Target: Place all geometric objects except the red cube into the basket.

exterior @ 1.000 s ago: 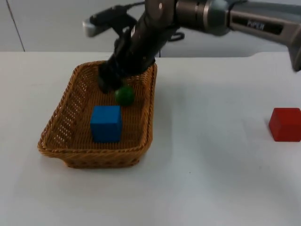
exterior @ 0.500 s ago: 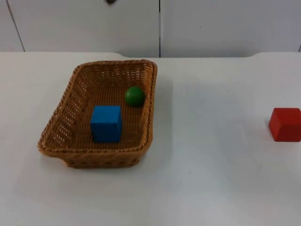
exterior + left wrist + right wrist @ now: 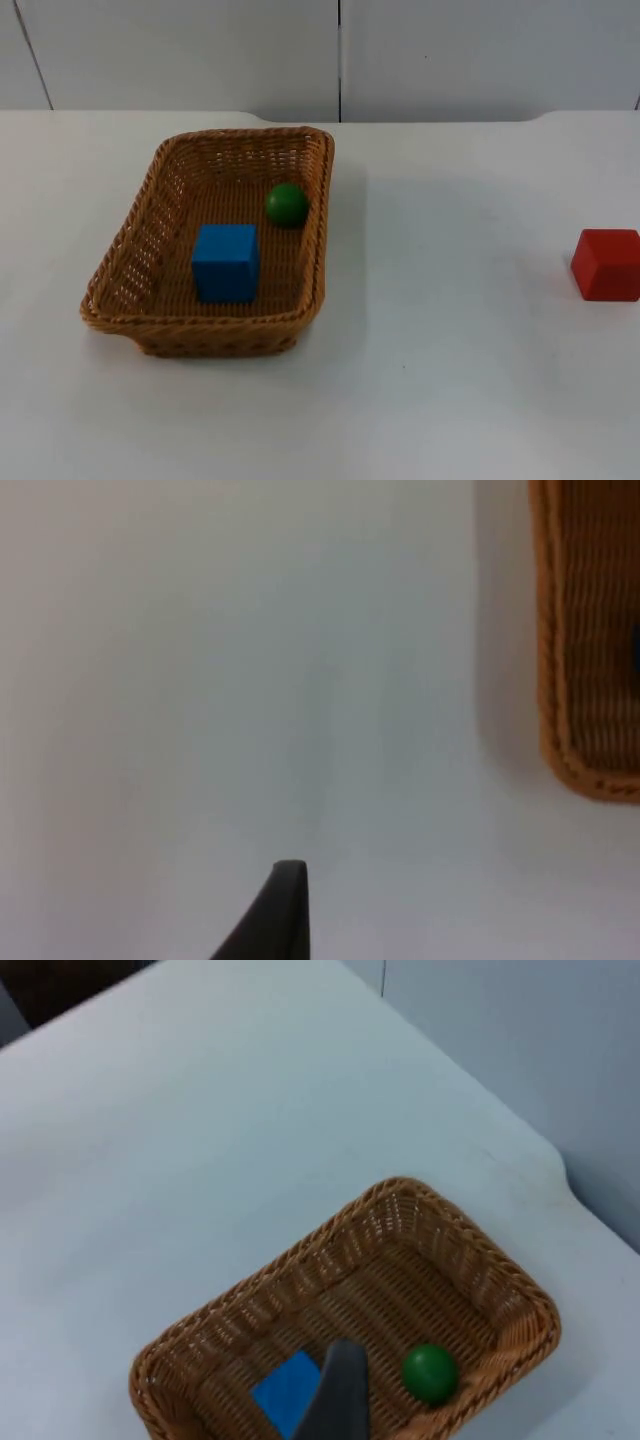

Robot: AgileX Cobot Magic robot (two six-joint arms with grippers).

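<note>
A woven brown basket (image 3: 200,322) stands left of the table's middle. Inside it lie a blue cube (image 3: 226,262) near its front and a green ball (image 3: 287,204) against its right wall. The red cube (image 3: 607,264) sits alone on the table at the far right. My right gripper (image 3: 340,1390) hangs high above the table, over the basket (image 3: 262,1278), with the green ball (image 3: 431,1373) and blue cube (image 3: 288,1395) below it. My left gripper (image 3: 285,910) waits over bare table beside the basket's rim (image 3: 590,630).
The white table top (image 3: 450,350) runs wide and bare between the basket and the red cube. The grey partition wall (image 3: 450,50) closes off the table at the back.
One second ago the right arm reached into the basket with the green ball at its gripper. It has since pulled out of the top view; the ball lies in the basket, slightly further right.
</note>
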